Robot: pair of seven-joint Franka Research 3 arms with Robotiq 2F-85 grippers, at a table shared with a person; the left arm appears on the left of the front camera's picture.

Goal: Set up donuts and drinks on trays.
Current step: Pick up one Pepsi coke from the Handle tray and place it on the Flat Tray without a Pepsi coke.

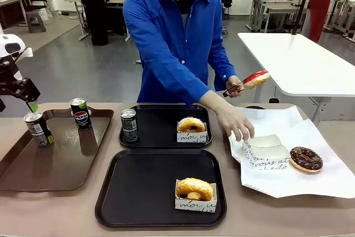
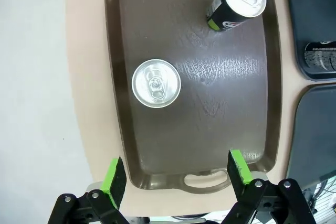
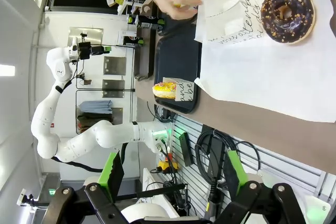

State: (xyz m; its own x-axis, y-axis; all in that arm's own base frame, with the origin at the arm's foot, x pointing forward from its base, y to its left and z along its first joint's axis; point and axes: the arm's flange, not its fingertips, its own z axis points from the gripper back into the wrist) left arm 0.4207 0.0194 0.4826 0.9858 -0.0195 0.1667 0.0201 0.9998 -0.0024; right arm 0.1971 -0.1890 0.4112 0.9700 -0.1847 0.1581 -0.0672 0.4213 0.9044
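Black Pepsi can (image 1: pixel 81 113) on brown tray (image 1: pixel 52 162)

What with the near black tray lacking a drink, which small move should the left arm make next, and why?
Probably lower the open left gripper toward the upright can ahead of it on the brown tray. The near black tray holds a sleeved donut but no can, while the far black tray already has both.
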